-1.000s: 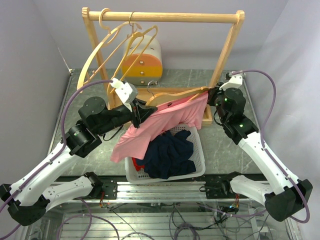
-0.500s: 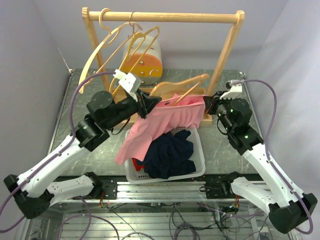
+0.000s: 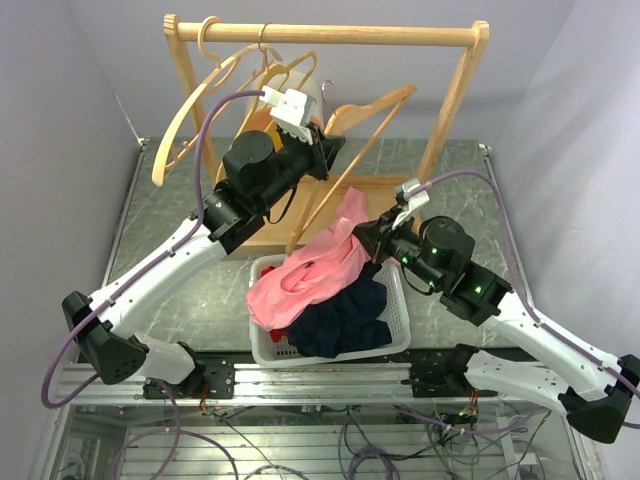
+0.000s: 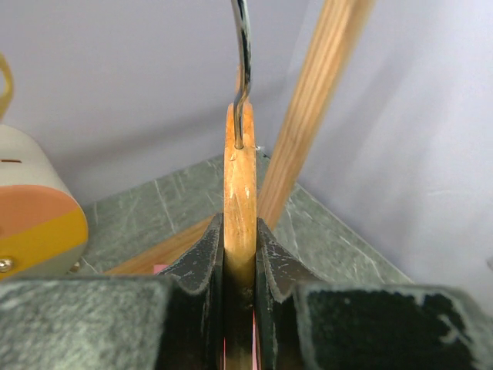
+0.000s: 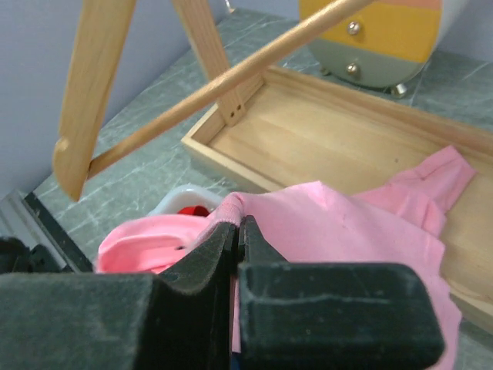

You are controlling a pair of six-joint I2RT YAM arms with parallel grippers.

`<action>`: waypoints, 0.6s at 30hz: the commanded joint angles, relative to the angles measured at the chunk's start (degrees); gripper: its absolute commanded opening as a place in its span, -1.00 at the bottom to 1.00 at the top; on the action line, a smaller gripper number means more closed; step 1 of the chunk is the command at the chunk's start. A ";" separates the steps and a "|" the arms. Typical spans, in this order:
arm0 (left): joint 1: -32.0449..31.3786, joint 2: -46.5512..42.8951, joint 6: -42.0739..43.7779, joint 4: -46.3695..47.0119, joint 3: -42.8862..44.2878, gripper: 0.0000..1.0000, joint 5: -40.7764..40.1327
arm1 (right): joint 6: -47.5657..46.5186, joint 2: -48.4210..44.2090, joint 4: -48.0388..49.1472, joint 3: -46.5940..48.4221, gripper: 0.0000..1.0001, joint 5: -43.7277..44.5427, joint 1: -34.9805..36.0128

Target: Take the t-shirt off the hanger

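My left gripper (image 3: 325,150) is shut on a bare wooden hanger (image 3: 372,108) and holds it high, near the rack's top bar; in the left wrist view the hanger (image 4: 239,200) stands edge-on between the pads, its metal hook above. The pink t-shirt (image 3: 312,268) is off the hanger and droops over the white basket (image 3: 398,318). My right gripper (image 3: 372,236) is shut on the shirt's ribbed edge (image 5: 235,210) above the basket.
A wooden clothes rack (image 3: 330,34) with several empty hangers (image 3: 200,100) stands at the back over a wooden base tray (image 5: 339,146). A small orange and yellow drawer unit (image 5: 373,23) sits behind. The basket holds dark blue (image 3: 345,315) and red clothes.
My left gripper lifted the hanger up and back, clear of the shirt. My right gripper pulled the pink shirt to the left, and it now hangs over the basket.
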 commanded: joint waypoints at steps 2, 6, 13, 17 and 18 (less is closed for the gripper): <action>-0.14 2.98 3.54 2.98 8.30 -0.86 -6.54 | 0.11 -0.69 0.67 -3.10 -1.00 2.58 3.33; -0.10 6.84 6.98 -0.25 15.14 -0.86 -10.53 | 1.28 -0.38 1.86 -4.79 -1.00 3.38 5.14; 0.84 15.20 10.53 -6.82 27.38 -0.86 -12.73 | 1.87 0.77 2.47 -5.39 -1.00 5.77 7.77; 3.06 18.34 9.18 -8.87 31.41 -0.86 -9.52 | 2.11 1.05 2.15 -5.50 -1.00 7.05 8.81; 3.75 18.88 8.63 -9.05 32.31 -0.86 -8.77 | 1.98 1.09 2.05 -5.46 -1.00 7.55 9.16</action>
